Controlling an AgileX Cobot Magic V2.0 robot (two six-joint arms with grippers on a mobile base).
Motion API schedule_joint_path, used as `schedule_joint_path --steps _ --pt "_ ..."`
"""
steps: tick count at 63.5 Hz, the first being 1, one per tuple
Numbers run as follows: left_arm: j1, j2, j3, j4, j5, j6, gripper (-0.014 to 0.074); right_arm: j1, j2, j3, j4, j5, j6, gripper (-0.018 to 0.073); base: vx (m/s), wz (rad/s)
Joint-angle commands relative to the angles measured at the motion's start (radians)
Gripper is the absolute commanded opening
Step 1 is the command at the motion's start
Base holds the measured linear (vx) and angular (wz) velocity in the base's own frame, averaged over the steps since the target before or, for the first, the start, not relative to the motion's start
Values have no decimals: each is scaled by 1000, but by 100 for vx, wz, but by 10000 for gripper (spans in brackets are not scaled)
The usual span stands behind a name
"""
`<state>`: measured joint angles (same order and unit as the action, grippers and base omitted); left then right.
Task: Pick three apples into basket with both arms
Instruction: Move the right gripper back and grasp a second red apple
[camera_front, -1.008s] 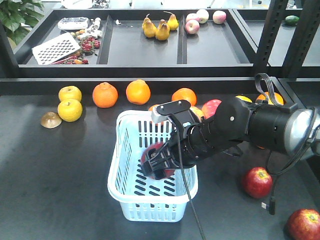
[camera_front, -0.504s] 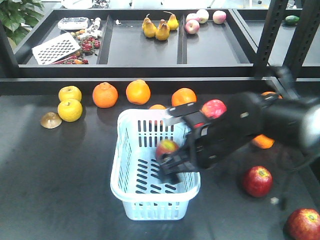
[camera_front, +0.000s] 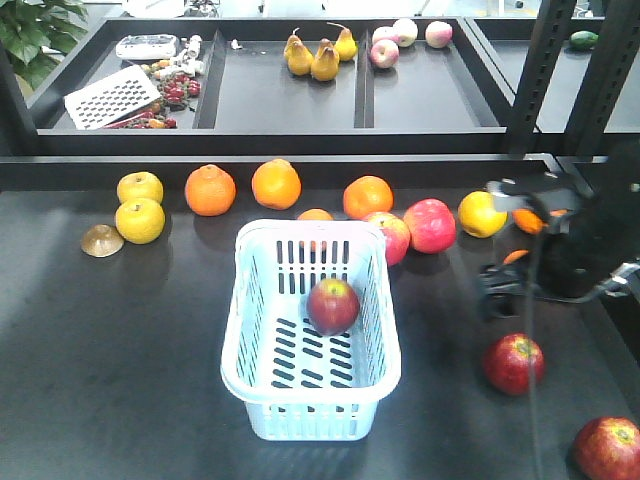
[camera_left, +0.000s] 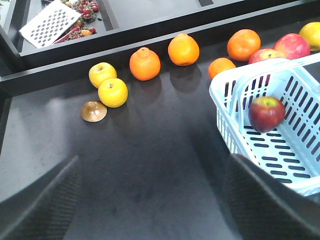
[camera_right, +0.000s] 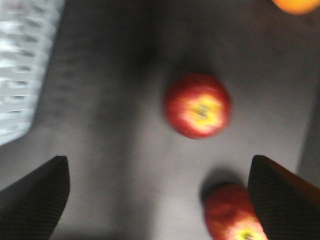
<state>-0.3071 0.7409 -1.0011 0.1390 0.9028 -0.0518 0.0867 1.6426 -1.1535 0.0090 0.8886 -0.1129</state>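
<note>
Our left gripper (camera_left: 150, 200) is spread wide with nothing between its fingers, poised over bare dark surface (camera_left: 150, 150) just left of the basket (camera_left: 235, 120). One apple (camera_left: 266, 113) already lies inside the basket, resting on the slotted floor toward the far end. To the right, two more apples sit on the surface: one (camera_front: 514, 364) near the basket's right side, the other (camera_front: 608, 449) further right at the front corner, well apart from the basket. Our right gripper (camera_right: 155, 195) is also spread and empty, looking down on both; the nearer apple (camera_right: 197, 105) shows stem-up between and ahead of the fingers, while the second (camera_right: 234, 217) lies close beside the right finger. That view is blurred, so we cannot tell how high the gripper stands.

We judge one of three apples delivered. Each apple looks firm, smooth and moderately heavy for its size, with a waxy skin that may slip against hard pads and a round body that will roll if nudged off-centre. We would close across the widest girth, fingers level on opposite sides, stem upward, squeezing only enough to hold, since the flesh bruises. The brighter fruit and the oranges (camera_front: 275, 184) along the back are not ours to take.
</note>
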Motion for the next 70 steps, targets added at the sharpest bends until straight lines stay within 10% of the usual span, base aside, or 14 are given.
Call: schedule_joint_path --steps 1,54,70 --pt "3 -1 -24 6 -74 -9 555 -58 15 -28 -9 -45 -21 662 0 0" --pt "3 -1 -24 6 -74 -9 555 -85 393 -28 13 -284 -52 604 0 0" --pt "3 -1 -24 6 -74 -9 555 -85 409 -28 13 -295 -52 443 0 0"
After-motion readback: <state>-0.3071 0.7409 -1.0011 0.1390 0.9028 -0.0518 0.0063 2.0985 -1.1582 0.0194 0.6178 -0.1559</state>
